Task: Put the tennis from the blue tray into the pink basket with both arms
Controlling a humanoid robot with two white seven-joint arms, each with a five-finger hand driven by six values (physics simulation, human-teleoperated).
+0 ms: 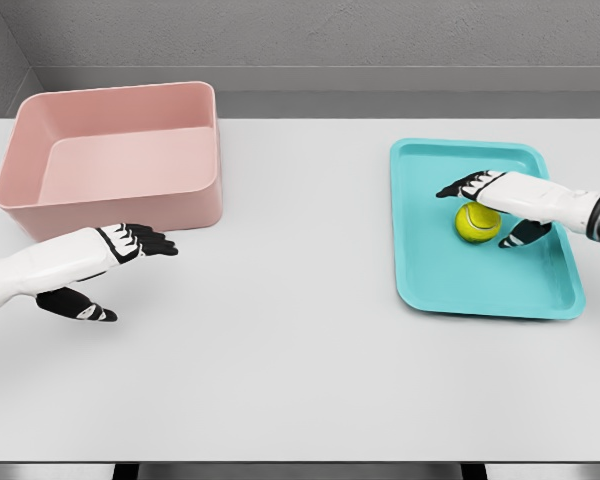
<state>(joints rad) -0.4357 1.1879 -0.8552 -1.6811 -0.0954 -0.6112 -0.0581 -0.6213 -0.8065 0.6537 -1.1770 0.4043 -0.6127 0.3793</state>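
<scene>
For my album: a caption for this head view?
Right hand reaches around tennis ball on blue tray; left hand waits by pink basket.

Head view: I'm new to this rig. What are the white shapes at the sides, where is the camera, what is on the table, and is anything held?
This is a simulator's render, taken from a camera on a humanoid robot's head, looking down at a white table. The white shapes are its two arms, each ending in a five-finger hand. The left hand hovers open in front of a pink basket, which looks empty. The right hand is over a blue tray, fingers and thumb spread on either side of a yellow tennis ball. The ball appears to lie on the tray; the hand seems close around it but not clearly closed, so nothing looks held yet.
</scene>
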